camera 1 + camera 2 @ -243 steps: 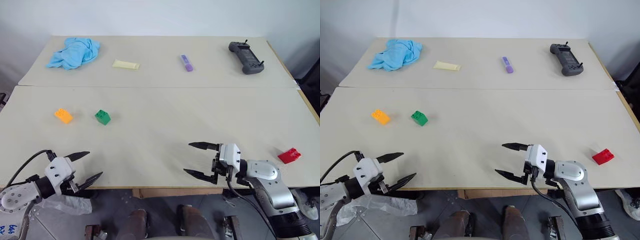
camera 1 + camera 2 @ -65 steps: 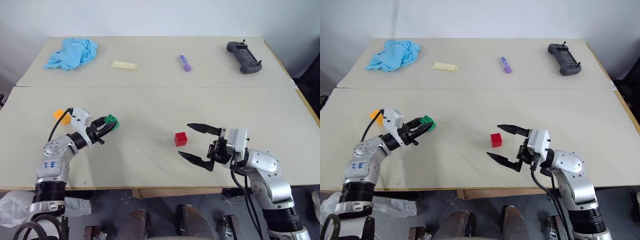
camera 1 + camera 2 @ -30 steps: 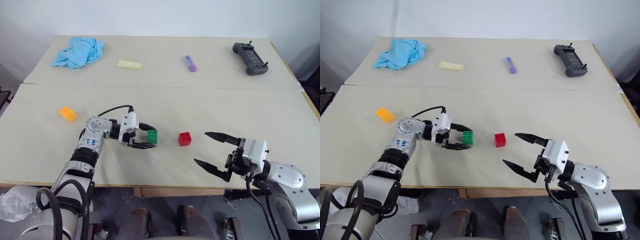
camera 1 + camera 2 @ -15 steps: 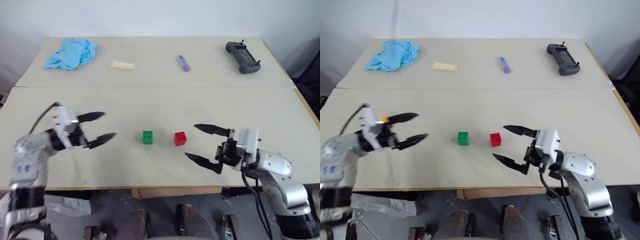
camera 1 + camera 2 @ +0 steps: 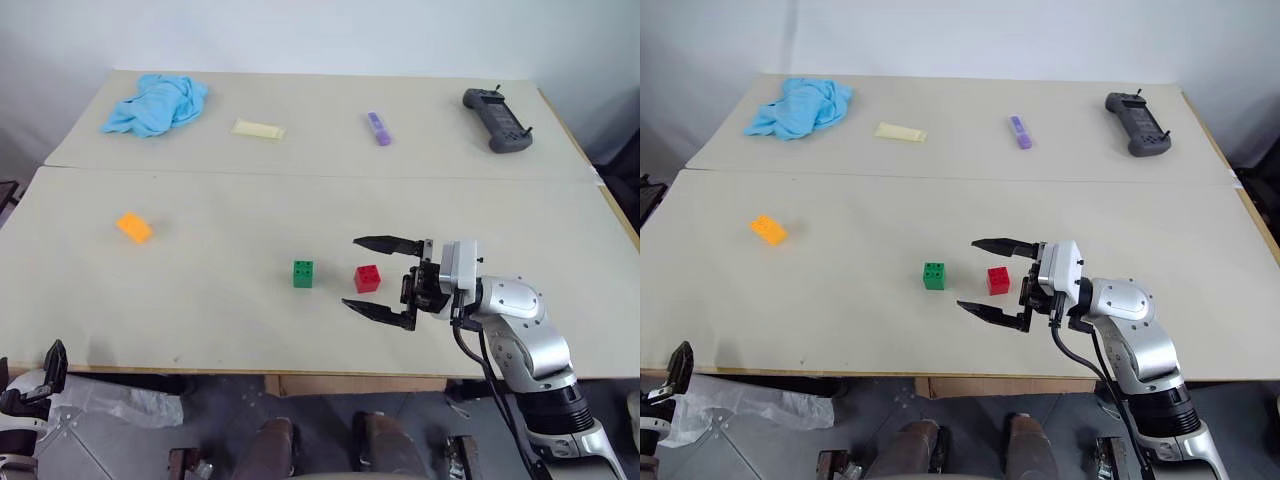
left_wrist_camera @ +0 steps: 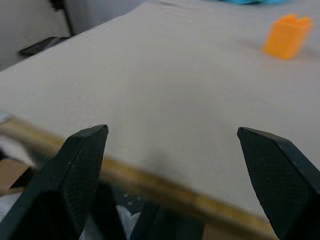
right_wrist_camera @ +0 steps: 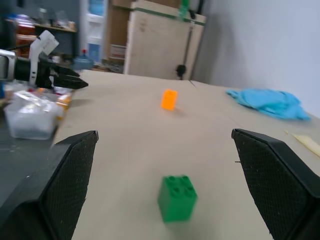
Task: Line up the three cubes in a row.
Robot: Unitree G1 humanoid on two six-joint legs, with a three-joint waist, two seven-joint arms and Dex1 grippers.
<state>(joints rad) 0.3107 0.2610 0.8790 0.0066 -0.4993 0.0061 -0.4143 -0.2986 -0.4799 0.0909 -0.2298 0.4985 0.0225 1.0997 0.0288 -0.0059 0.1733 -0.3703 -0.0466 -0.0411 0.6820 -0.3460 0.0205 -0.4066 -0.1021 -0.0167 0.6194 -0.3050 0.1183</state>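
the three small studded plastic cubes sit on the pale tabletop (image 5: 200,300): the green cube (image 5: 303,273) and the red cube (image 5: 367,278) stand near each other at the centre of the head view, a gap between them, while the orange-yellow cube (image 5: 133,227) lies well apart at middle left. the right gripper (image 5: 368,275) hovers at the red cube, jaws spread wide with the cube on the table below them, gripping nothing. the left gripper (image 6: 172,132), at the lower left corner beyond the tabletop edge, has its jaws wide open and empty, facing the orange-yellow cube.
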